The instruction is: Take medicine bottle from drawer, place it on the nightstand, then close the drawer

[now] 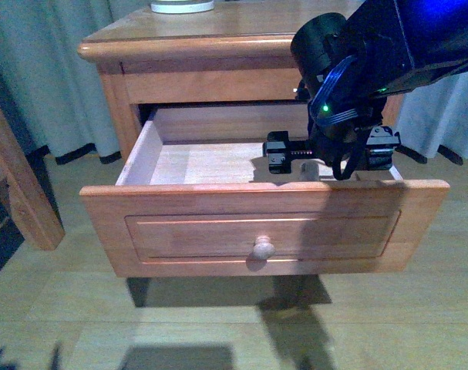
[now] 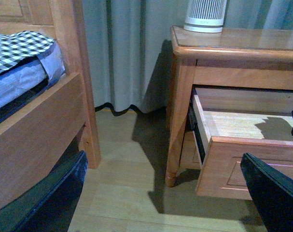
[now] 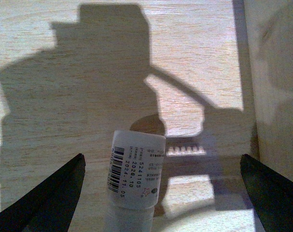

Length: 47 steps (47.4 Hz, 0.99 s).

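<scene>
**Right gripper open around bottle, no grip**

Your right gripper (image 1: 328, 163) is inside the open drawer (image 1: 218, 223) of the nightstand (image 1: 203, 35), with its jaws spread wide. The medicine bottle (image 3: 135, 169) lies on the drawer floor between the fingers, near the right side wall, and neither finger touches it. Your left gripper (image 2: 163, 159) hangs outside near the nightstand, fingers wide apart and holding nothing.

The medicine bottle (image 3: 135, 174) sits on the drawer's (image 3: 64, 72) pale shadowed floor, between the right gripper's (image 3: 161, 157) spread fingers (image 3: 54, 193), touching neither.
</scene>
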Each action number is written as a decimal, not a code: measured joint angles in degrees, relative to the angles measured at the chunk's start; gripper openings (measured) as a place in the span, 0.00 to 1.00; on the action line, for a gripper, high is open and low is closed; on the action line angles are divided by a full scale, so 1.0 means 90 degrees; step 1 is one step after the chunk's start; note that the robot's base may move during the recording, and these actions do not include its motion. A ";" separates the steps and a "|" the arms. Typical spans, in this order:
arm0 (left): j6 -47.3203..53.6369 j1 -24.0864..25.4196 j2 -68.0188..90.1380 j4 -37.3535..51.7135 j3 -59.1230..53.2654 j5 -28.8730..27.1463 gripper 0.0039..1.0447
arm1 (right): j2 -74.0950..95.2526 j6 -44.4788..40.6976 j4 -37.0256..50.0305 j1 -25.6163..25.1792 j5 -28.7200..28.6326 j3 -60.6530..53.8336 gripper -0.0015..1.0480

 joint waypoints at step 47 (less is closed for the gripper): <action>0.0002 0.0000 0.0000 0.0000 0.0000 0.0000 0.94 | -0.0950 -0.0442 0.1362 0.0559 -0.0398 -0.1749 0.29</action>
